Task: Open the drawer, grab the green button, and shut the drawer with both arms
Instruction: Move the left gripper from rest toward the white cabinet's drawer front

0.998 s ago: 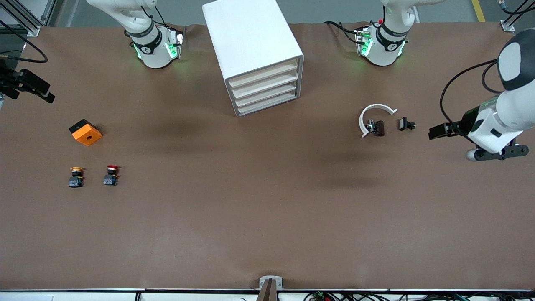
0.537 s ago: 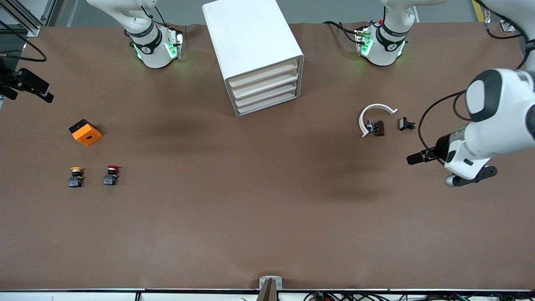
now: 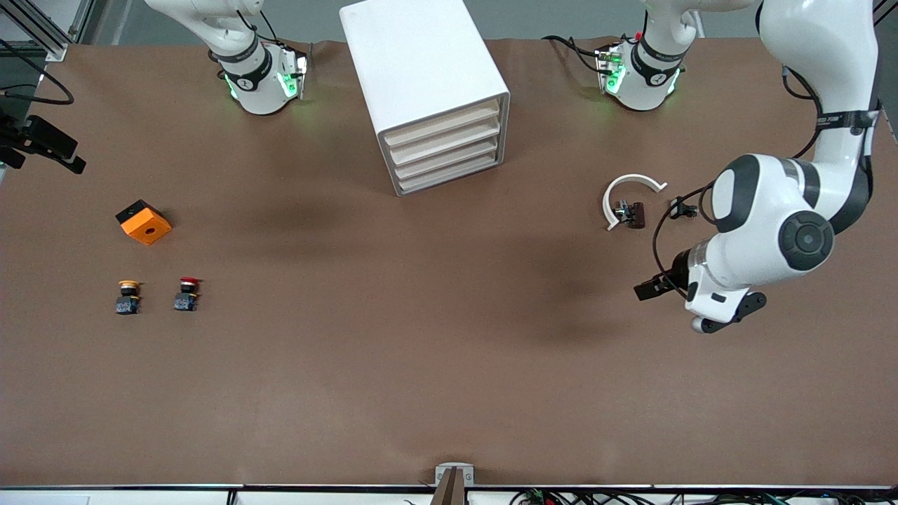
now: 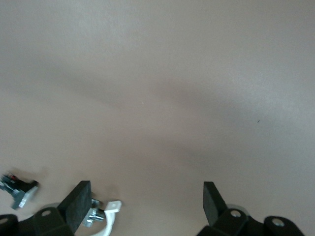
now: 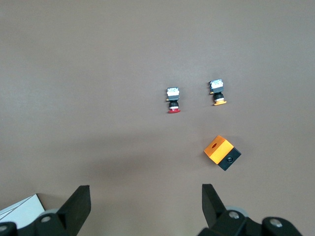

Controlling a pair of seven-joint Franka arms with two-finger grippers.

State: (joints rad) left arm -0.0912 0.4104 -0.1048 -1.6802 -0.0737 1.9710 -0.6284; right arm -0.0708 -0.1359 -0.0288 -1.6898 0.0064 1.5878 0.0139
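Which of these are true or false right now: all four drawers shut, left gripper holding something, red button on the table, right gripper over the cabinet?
1. All four drawers of the cabinet are shut, including the lowest drawer. True.
2. The left gripper holds a part. False: it is open and empty, over bare table.
3. The red-capped button stands beside the yellow-capped button. True.
4. The right gripper is over the cabinet. False: it hangs open at the right arm's end of the table.

White cabinet (image 3: 421, 77) – cream drawer fronts, brown table (image 3: 421, 351), orange-and-black block (image 3: 144, 222)
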